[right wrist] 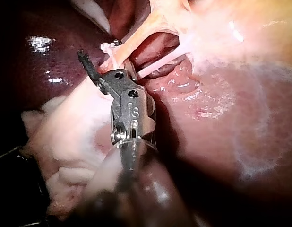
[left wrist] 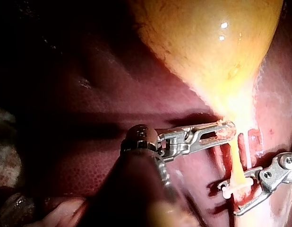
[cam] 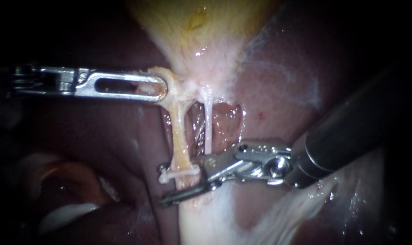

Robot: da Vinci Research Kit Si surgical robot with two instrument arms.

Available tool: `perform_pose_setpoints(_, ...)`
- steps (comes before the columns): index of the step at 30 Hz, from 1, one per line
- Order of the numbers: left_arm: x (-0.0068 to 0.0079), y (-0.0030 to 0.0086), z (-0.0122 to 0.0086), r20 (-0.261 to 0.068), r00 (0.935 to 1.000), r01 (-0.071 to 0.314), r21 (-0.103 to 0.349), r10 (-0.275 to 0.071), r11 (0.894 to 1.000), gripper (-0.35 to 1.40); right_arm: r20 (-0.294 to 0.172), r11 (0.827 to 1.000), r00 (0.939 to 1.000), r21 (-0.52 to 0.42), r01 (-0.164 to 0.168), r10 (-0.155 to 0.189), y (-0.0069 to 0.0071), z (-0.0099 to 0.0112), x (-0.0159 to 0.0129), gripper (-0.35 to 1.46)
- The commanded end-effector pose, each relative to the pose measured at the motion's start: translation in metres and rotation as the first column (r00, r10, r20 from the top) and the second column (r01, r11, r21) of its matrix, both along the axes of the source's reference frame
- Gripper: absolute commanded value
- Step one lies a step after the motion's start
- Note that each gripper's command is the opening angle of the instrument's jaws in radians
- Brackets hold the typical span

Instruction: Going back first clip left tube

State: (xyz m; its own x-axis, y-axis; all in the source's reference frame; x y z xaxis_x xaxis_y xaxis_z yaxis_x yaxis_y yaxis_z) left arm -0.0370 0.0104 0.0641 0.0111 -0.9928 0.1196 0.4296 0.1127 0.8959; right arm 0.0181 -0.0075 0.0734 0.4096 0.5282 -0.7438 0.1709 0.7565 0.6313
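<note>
from the left comes the left instrument (cam: 160,88), a bright steel shaft ending in a long slotted pincer with a rounded tip. the pincer is clamped on pale tissue (cam: 172,78) where the yellow, glossy gallbladder (cam: 201,27) narrows, right at the head of the left tube (cam: 181,136). that tube is a cream-yellow, flattish strand running down from the clamped spot. near its lower end sits the clip (cam: 178,173), a thin white bar lying straight across the tube, with a small knob at its left end and both ends reaching past the tube's sides. the clip is well below the left pincer and lies within the spread of the right one. just beside the left tube runs the right tube (cam: 208,129), thinner, whiter and thread-like, with wet red tissue showing in the window between them. the right instrument (cam: 183,181) enters from the right on a thick dark shaft with a hinged steel wrist. its pincer stands apart: the upper jaw passes behind the left tube, its tip showing near the clip's left end, and the dark, slim lower jaw crosses the tube under the clip. i cannot tell if the upper jaw touches the clip. smooth, shiny, dark red liver (cam: 278,100) lies around, with whitish filmy tissue (cam: 215,218) below.
</note>
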Motion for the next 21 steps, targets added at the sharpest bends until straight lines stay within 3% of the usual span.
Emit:
perform_pose_setpoints(1, 0.0, 0.0, 0.0, 0.0, 1.0, 0.0, 0.0, 0.0, 1.0, -0.35, 0.001, 1.0, 1.0, -0.015, -0.008, 0.008, 0.0002, 0.0, -0.0001, 0.49)
perform_pose_setpoints(11, 0.0, -0.0001, -0.0001, 0.0, 1.0, 0.0, 0.0, 0.0, 1.0, -0.35, -0.004, 0.996, 0.9998, -0.086, -0.021, 0.021, 0.0011, 0.0011, -0.0009, 0.5)
perform_pose_setpoints(21, 0.0002, -0.0001, -0.0001, 0.0, 1.0, 0.0, 0.0, 0.0, 1.0, -0.35, -0.032, 0.986, 0.9995, -0.168, -0.009, 0.003, 0.0019, -0.0002, -0.0033, 0.5)
